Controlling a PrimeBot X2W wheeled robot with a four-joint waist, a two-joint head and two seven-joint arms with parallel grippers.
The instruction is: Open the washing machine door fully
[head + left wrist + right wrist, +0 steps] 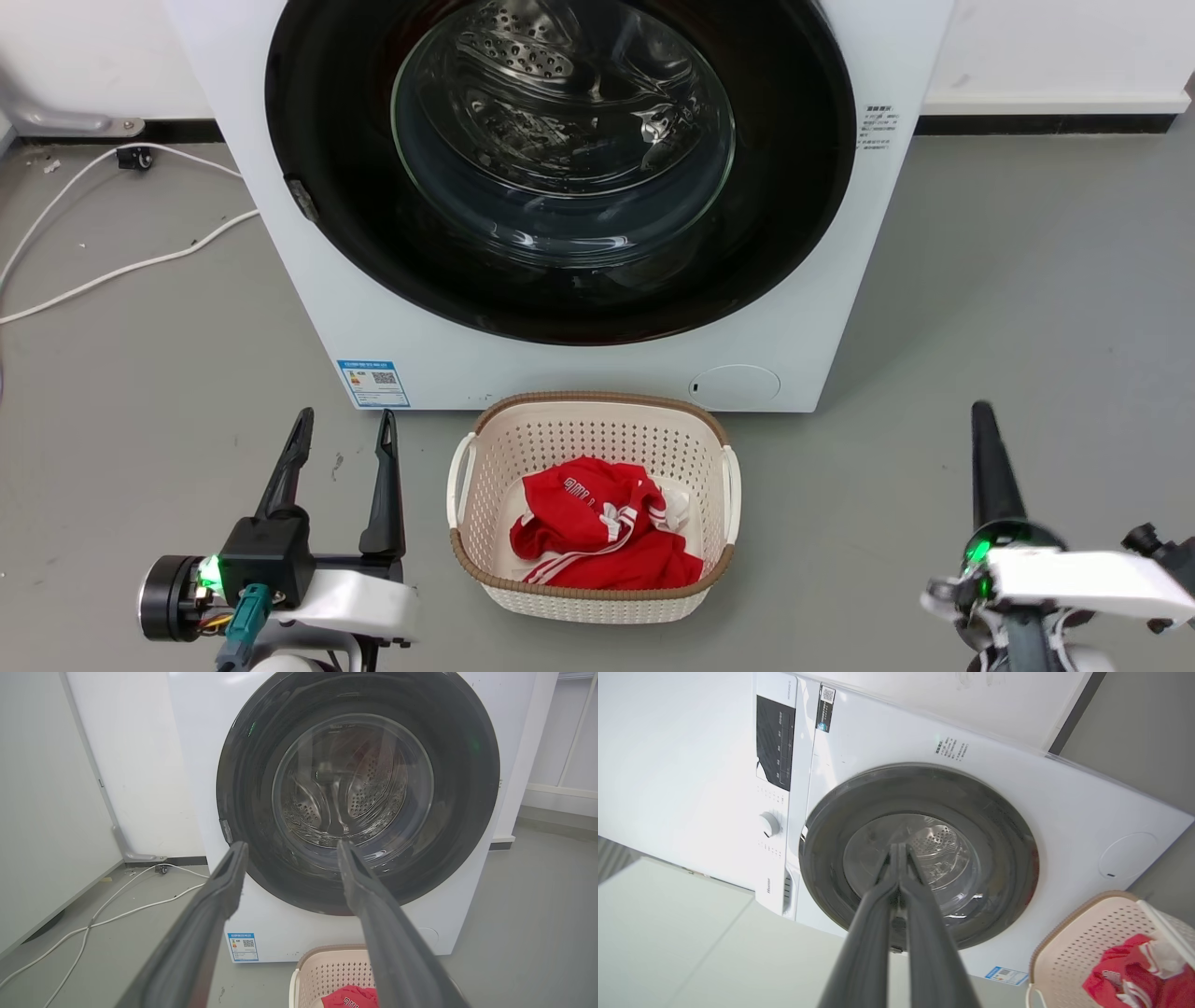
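A cream perforated basket [579,443] with a brown rim sits on the grey floor [1008,308], just in front of the washer [840,280] and below the door [560,303]. In the basket lies a crumpled red garment [597,537] with white stripes, with a bit of white cloth [674,509] beside it. Through the door's glass the perforated steel drum [532,56] can be seen. The head view looks down on the washer's lower front, with a blue label [373,384] at one corner and a round flap [735,385] at the other. The right wrist view adds a dark control panel [775,742] and a white knob [769,824] beside the door. The left wrist view takes in a pale wall panel [42,812] to the side, and a white cable [117,910] trailing over the floor. The door is shut flat against the washer's front: a broad glossy black ring around a bulging clear bowl, with a small grey tab [302,198] on its rim. The left jaws stand wide apart and hold nothing, fingers [383,485] pointing at the washer, well apart from it. The right jaws are pressed together, fingers [873,933] touching at the tips, empty and also short of the door
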